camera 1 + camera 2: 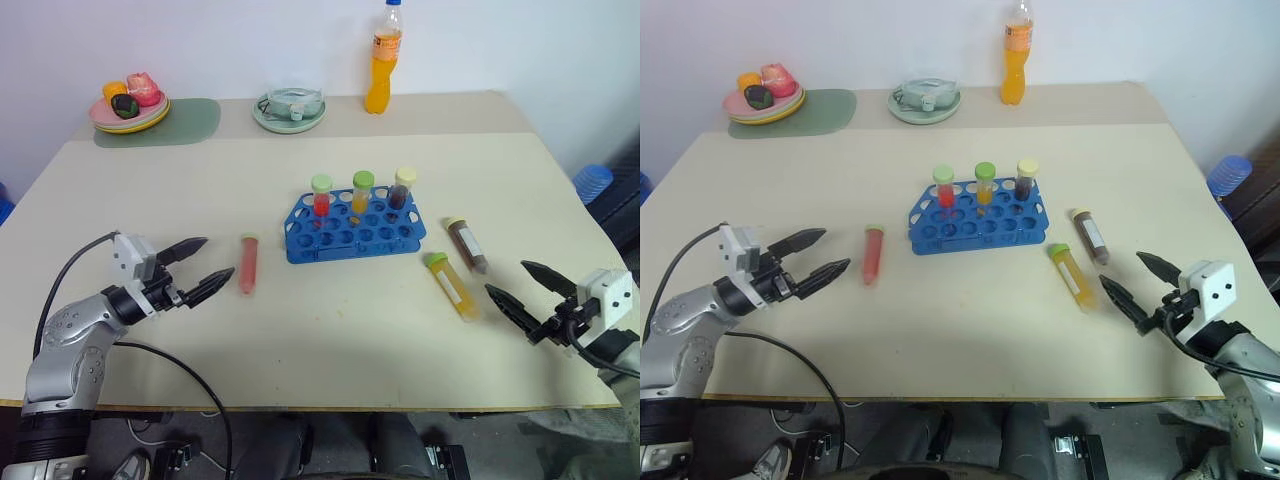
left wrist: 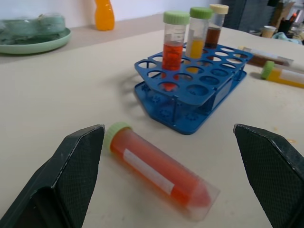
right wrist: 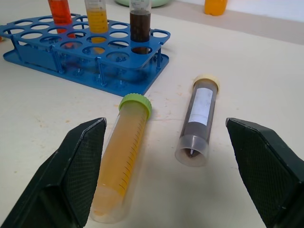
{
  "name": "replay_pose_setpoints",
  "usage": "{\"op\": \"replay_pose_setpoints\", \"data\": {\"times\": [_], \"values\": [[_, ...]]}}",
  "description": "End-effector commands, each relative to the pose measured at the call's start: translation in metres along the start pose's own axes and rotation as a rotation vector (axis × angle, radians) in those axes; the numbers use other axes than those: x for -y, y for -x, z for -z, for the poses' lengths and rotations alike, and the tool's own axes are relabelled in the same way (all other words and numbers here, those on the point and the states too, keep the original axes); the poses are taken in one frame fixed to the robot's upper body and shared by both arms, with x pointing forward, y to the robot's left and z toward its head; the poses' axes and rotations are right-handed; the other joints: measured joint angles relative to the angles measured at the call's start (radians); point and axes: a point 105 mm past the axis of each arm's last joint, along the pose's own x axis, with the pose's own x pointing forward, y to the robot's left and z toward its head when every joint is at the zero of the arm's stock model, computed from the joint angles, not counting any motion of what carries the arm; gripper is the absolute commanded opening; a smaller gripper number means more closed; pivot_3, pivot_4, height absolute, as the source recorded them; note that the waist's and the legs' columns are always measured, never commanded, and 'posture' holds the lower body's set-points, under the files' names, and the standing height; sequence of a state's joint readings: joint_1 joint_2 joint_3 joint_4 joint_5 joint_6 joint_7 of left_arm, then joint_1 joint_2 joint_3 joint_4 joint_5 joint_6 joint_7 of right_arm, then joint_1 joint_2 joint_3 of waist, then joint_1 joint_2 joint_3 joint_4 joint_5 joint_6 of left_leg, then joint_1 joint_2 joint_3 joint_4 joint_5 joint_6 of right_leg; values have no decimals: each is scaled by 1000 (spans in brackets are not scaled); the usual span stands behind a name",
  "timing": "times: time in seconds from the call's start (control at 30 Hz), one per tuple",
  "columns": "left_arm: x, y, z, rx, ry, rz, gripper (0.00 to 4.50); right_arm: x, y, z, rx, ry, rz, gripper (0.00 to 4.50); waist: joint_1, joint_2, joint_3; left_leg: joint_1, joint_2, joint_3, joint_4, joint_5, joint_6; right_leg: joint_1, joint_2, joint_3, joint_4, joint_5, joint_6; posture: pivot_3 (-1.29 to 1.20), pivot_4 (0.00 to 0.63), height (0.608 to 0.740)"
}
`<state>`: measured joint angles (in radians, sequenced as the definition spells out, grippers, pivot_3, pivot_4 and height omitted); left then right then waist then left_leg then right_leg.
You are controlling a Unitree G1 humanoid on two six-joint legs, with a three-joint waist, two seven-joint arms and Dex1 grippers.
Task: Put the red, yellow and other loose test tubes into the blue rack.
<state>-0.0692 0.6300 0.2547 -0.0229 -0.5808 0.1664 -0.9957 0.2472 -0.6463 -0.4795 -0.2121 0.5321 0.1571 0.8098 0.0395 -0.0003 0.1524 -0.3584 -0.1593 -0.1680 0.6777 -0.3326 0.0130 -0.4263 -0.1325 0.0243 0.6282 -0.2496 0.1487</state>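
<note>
**Blue rack waiting on three loose tubes, both hands wide and empty**

Blue rack [image 1: 354, 227] is sitting mid-desk [image 1: 300, 330], already carrying three upright tubes along its far row: red, yellow, dark brown.

Loose ones are all lying flat:
- red tube [image 1: 247, 263] at roughly 9 o'clock of the rack, near it but apart, green cap pointing away from the robot
- yellow tube [image 1: 452, 285] at about 4 o'clock, just off the rack's near corner
- brown tube [image 1: 467, 244] at 3 o'clock, just beside the yellow one, not touching it

Left hand [image 1: 197, 268] is hovering level with fingers spread wide, holding nothing, red tube lying just ahead of the tips. Right hand [image 1: 523, 290] is likewise wide and empty, facing the yellow and brown pair.

Risks I'm seeing:
- round tubes are lying on a smooth desk, so one finger touching first is likely rolling the tube away instead of trapping it
- yellow and brown are lying close together; closing on one risks nudging or catching the other
- a tube grabbed flat needs tipping upright before insertion; a slanted tip catching a hole rim could shove the light rack or jostle the standing tubes
</note>
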Motion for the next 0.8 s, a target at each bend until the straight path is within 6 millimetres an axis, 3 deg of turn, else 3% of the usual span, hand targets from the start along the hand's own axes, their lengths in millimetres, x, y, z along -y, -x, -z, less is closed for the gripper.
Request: {"op": "replay_pose_setpoints", "data": {"times": [0.03, 0.53, 0.7, 0.8], "values": [[0, 3, -8, -7, -34, 12, 4456, -3, 0, -18, 40, 39, -7, 4145, 0, 0, 0, 0, 0, 0, 0, 0, 0, 0, 0, 0, 0, 0, 0, 0, 150, 740], [5, -14, -10, 34, -25, 59, 4456, -16, -24, -48, 46, 73, 40, 4145, 1, 0, 1, 0, 0, 0, 0, 0, 0, 0, 0, 0, -1, 0, 0, 0, 150, 740], [9, -23, -13, 47, -38, 87, 4456, -8, -42, -57, -58, 97, 123, 4145, 1, 0, 1, -1, 0, 0, 0, 0, 0, -1, 0, 0, -1, 0, 0, 0, 150, 740], [14, -29, -14, 54, -45, 116, 4456, 4, -52, -55, -257, -39, 116, 4145, -2, 3, 3, -1, 0, 0, -1, 0, 0, -1, 0, 0, -1, 0, 0, 0, 150, 740]]}}
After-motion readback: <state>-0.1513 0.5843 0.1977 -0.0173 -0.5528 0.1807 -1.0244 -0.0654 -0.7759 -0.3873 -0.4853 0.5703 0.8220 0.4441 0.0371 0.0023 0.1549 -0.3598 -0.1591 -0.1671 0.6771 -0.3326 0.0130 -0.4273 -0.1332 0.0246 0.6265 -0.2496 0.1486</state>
